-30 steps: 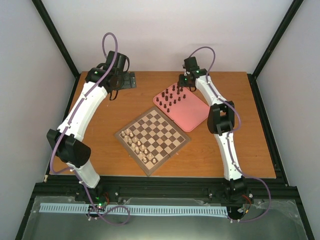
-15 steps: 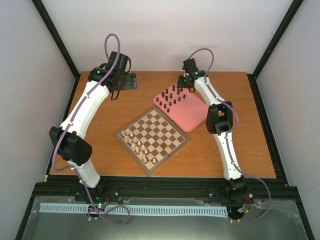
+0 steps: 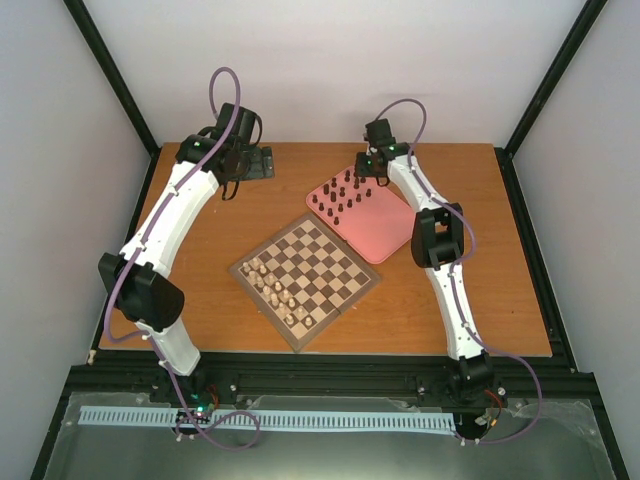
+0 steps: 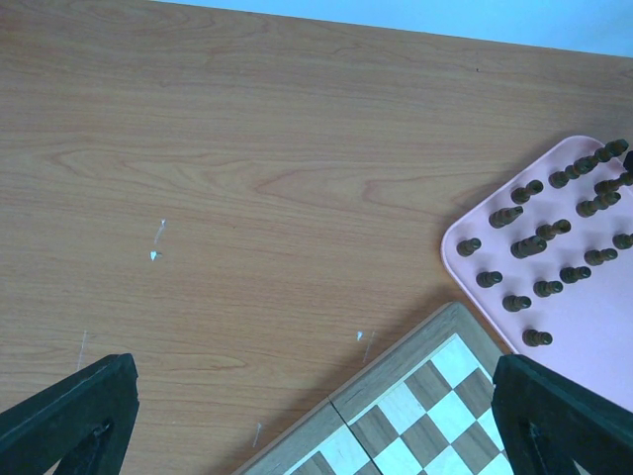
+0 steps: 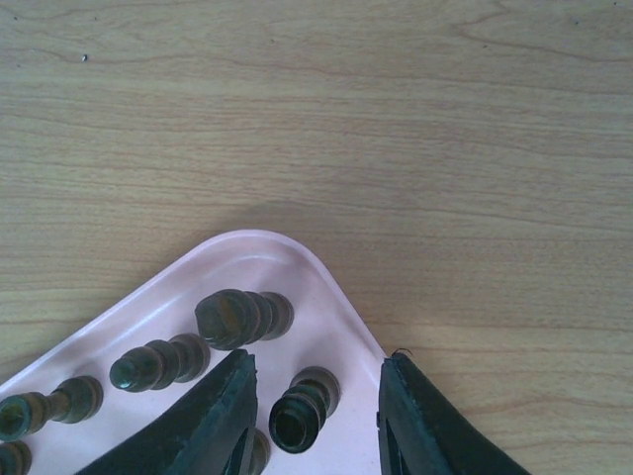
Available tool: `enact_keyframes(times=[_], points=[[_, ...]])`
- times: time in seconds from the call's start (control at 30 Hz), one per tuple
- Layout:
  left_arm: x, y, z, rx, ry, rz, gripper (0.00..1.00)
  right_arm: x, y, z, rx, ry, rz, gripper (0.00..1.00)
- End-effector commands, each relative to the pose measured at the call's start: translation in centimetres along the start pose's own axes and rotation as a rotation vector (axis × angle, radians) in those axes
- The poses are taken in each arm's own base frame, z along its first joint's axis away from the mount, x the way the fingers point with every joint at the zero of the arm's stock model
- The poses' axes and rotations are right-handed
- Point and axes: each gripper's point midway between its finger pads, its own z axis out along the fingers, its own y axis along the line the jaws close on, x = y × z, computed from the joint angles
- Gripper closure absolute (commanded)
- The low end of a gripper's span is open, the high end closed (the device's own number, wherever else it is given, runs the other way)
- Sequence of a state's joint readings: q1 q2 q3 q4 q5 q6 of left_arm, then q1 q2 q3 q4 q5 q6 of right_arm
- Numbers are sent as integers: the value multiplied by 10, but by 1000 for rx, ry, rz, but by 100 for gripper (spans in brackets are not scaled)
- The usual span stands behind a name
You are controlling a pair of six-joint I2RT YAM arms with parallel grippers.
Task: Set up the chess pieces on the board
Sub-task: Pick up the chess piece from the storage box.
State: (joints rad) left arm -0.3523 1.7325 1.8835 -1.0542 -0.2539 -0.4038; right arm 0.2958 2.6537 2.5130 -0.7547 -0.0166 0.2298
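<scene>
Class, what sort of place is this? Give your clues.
Likely a robotics lab test cell: two robot arms bolted at a table's edge, a black frame with white walls around, a chessboard laid out.

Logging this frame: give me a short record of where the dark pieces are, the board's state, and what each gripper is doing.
dark chess pieces: all on the pink tray, none on the board
board: pale chessmen along its left side only
right gripper: open, fingers either side of one dark piece at the tray's far corner, not closed on it
left gripper: open, holding nothing, over the table
</scene>
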Motion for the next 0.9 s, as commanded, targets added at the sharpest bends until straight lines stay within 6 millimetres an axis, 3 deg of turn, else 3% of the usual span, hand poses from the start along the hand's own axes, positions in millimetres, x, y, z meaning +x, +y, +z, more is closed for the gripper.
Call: enact_keyframes(times=[0.0, 0.37, 0.87], points=[[-1, 2, 3, -12, 6, 13, 0, 1, -2, 12, -11, -4, 13, 65], [-2, 0, 5, -7, 9, 15, 0, -6, -3, 14, 0, -35, 10, 68], [-3, -2, 8, -6, 16, 21, 0, -4, -2, 22, -11, -35, 18, 81]])
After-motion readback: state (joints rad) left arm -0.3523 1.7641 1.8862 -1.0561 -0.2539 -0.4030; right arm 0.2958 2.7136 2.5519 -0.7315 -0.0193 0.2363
